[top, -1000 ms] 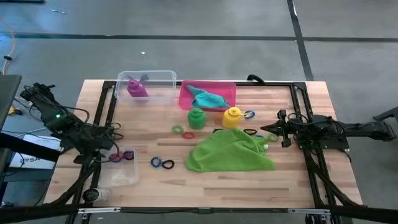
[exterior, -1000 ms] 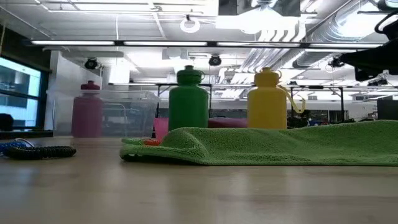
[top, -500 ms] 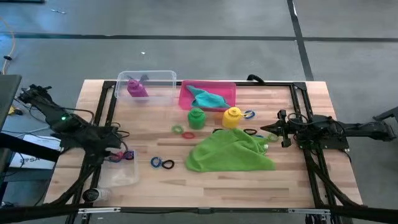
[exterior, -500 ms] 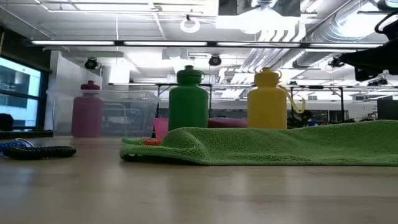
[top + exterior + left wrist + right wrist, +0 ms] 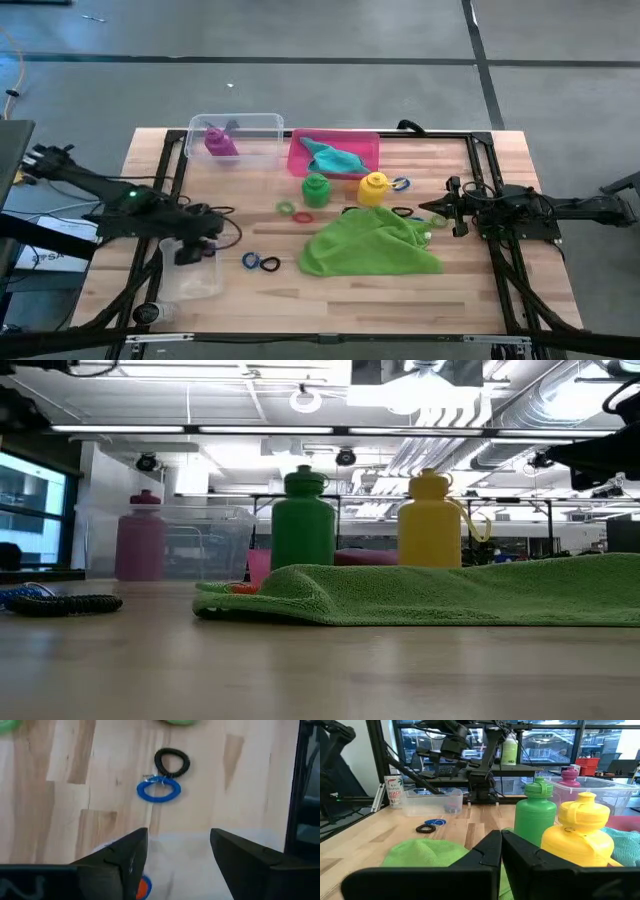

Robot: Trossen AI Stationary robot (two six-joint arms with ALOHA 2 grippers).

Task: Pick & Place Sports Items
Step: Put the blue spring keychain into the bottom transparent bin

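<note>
My left gripper (image 5: 198,246) (image 5: 177,851) hangs open above the clear tub (image 5: 196,284) at the near left, with nothing between its fingers. A blue ring (image 5: 159,790) and a black ring (image 5: 172,761) lie on the wood just beyond that tub. The green bottle (image 5: 316,187) and the yellow bottle (image 5: 374,186) stand upright mid-table. The purple bottle (image 5: 220,141) stands in the far clear tub. A teal cloth (image 5: 335,158) lies in the pink tray. The green cloth (image 5: 370,245) lies spread on the table. My right gripper (image 5: 437,210) (image 5: 501,845) waits shut at the right.
More rings lie around the bottles: a green ring (image 5: 287,208), a red ring (image 5: 303,216), a blue ring (image 5: 400,184) and a black ring (image 5: 400,211). The far tub (image 5: 262,128) and the pink tray (image 5: 297,160) stand side by side at the back. Bare wood lies along the near edge.
My left gripper has swung toward the table's right edge, over the near-left tub, and its wrist has rolled. It now covers the coloured rings in that tub. The gap between its fingers stays the same. My right arm has kept still.
</note>
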